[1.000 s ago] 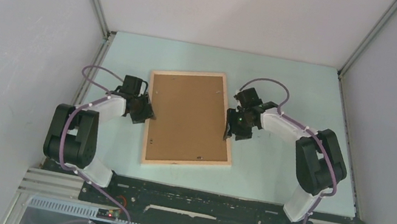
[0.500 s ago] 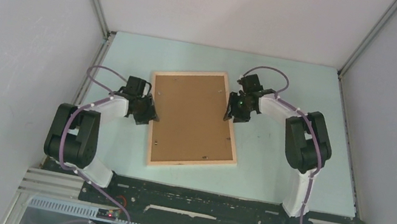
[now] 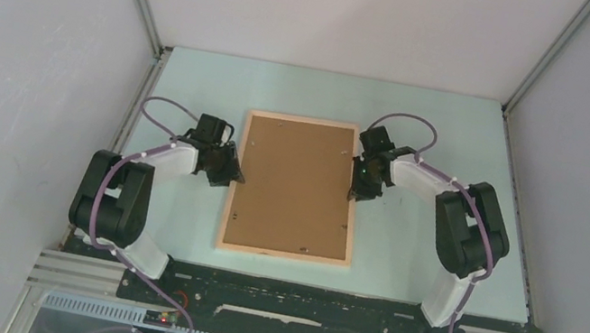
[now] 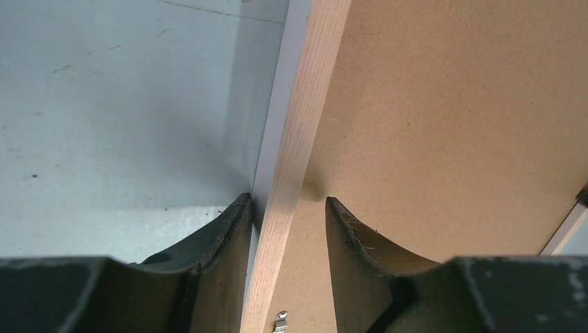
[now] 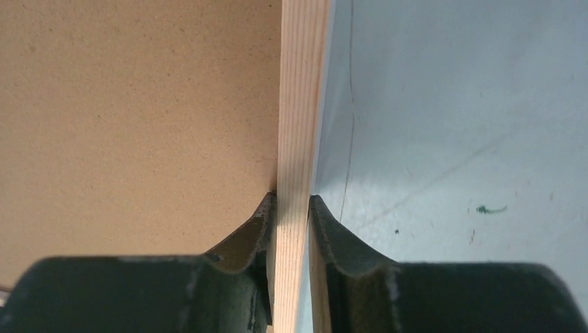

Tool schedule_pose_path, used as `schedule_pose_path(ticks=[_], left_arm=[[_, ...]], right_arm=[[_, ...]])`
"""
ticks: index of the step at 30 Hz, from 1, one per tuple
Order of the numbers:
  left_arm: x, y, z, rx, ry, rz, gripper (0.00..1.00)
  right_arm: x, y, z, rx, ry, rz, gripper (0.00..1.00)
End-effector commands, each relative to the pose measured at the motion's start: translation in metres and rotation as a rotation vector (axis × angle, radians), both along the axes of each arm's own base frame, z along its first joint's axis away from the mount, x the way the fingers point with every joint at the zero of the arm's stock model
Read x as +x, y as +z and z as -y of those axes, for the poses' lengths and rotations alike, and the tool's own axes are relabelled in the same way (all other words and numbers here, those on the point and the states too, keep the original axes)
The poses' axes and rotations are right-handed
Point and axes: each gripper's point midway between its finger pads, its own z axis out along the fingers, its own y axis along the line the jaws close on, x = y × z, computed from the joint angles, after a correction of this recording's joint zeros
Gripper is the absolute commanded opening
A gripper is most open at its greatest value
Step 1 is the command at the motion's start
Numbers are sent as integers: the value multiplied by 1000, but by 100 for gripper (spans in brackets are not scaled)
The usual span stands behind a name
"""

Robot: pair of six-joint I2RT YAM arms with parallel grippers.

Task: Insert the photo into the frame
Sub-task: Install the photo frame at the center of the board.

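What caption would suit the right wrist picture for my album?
Right gripper pinching the frame by its pale wooden rail, brown backing alongside.

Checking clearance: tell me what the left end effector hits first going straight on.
Likely the frame: the left end effector straddles its wooden edge, so one finger meets the brown backing; depth is unclear.

On the pale blue-green tabletop (image 3: pixel 444 129) lies the frame (image 3: pixel 282 255), brown back face up, near the middle, its long sides running away from the arms. The photo (image 3: pixel 295 185) sits inside it (only its brown board shows). Faint scratches and a small green mark (image 5: pixel 491 209) fleck the surface.
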Motion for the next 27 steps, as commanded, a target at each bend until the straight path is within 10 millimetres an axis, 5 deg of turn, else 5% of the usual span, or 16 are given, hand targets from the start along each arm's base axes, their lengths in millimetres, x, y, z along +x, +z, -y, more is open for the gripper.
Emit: schedule_pose_path(ticks=[1,5,13,18,27], left_arm=[[12,10,25,-76,-43,7,44],[13,9,24,-72,-46,4,44],[11,4,23,-60,-50,-9,44],[10,4,23,-62,-53,-8,44],[9,6,24,-66,-56,-2,44]], right_arm=[[-10,30,-20,85,39,39,29],[33,48,-7,100,-8,141,54],[113,57,0,49,-211,158,77],[134,47,-6,-4,-283,124,78],[139,30,-3,-87,-320,116,72]])
